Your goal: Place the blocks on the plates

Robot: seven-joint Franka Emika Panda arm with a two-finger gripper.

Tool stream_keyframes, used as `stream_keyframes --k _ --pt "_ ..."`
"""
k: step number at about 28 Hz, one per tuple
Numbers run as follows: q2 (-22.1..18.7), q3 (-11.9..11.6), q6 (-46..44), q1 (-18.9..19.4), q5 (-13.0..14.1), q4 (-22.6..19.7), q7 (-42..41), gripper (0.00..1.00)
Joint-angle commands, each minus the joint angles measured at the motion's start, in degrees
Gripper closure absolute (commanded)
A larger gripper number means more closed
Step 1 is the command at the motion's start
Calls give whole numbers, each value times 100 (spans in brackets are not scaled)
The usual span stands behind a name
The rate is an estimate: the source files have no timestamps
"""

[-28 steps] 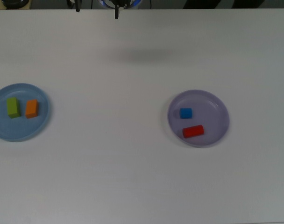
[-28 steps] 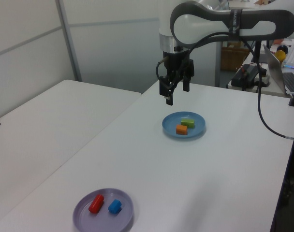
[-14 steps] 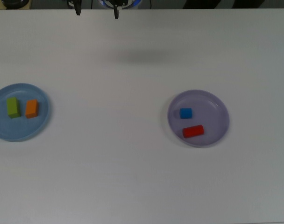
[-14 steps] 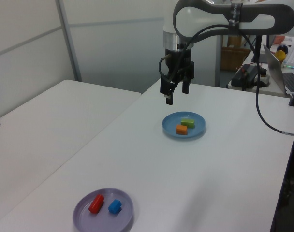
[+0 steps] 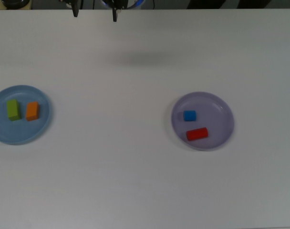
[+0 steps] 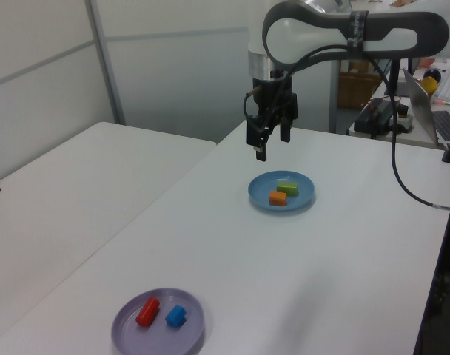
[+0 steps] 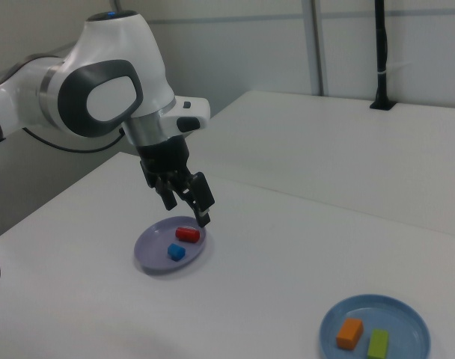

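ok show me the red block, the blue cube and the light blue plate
red block point(image 5: 197, 134), top view, middle of its top face
blue cube point(image 5: 189, 115), top view, middle of its top face
light blue plate point(image 5: 21, 135), top view, bare part near its rim

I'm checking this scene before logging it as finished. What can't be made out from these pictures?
- Gripper: top view's upper edge cuts off all but its fingertips.
- Arm base: outside every view.
- Whether the red block is round or flat-sided: too small to tell.
- Clutter behind the arm in the left view: partly hidden, unidentifiable.
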Motion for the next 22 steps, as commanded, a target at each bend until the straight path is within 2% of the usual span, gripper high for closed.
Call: stream_keyframes --k 1,9,22 --pt "-32 15 184 17 -119 -85 -115 0" --pt "-32 15 386 26 -111 -85 184 0" --pt "-32 24 342 34 -111 -85 114 0"
